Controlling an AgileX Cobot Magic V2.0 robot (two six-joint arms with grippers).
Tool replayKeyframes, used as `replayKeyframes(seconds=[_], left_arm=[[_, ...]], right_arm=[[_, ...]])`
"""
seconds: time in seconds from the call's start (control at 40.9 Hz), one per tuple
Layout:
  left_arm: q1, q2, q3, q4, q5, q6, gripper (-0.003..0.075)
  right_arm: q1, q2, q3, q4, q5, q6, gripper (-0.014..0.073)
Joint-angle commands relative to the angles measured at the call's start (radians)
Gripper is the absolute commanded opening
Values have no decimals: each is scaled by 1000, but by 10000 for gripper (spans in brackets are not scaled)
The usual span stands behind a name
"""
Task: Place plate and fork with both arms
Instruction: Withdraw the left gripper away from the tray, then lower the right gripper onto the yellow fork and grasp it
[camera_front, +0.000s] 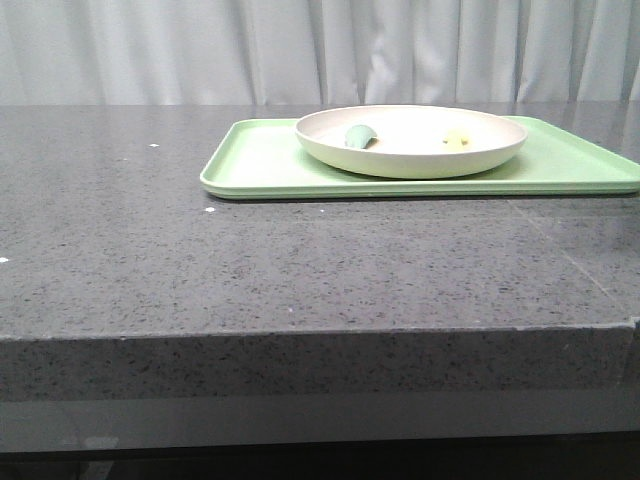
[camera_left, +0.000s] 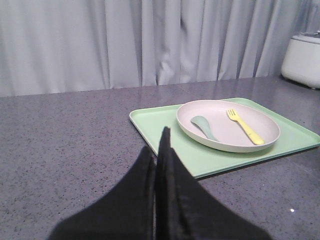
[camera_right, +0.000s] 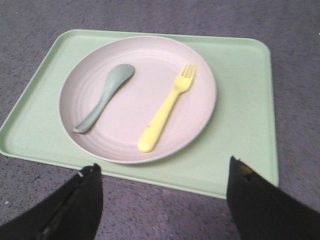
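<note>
Now, plate: large round cream-white plastic plate (camera_right: 137, 97) sits on flat light green tray (camera_right: 240, 110) on grey speckled counter (camera_front: 250, 260).
Fork: small pale yellow plastic fork (camera_right: 167, 107) lies inside the plate, beside a teal-green spoon (camera_right: 102, 97).
Left claw (camera_left: 159, 150): fingers pressed together, empty.
Right claw (camera_right: 162, 192): spread wide, empty.

The tray (camera_front: 260, 165) lies on the desk (camera_front: 200, 260), toward its far right. The plate (camera_front: 412, 140) rests on the tray, holding the spoon (camera_front: 360, 136) left of the fork (camera_front: 456, 138), apart.
</note>
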Motion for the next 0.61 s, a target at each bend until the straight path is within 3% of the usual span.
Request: replayKeyframes(seconds=[0.0, 0.196, 0.367, 0.587], left_arm=[[-7, 6, -28, 2, -77, 4, -18], [-7, 6, -28, 2, -77, 4, -18], [-7, 6, -28, 2, -77, 4, -18], [-7, 6, -28, 2, -77, 4, -18]], right_arm=[[44, 111, -129, 10, -27, 8, 468], [71, 368, -331, 1, 83, 96, 432], [70, 515, -463, -123, 174, 244, 432], [70, 631, -548, -135, 227, 271, 432]])
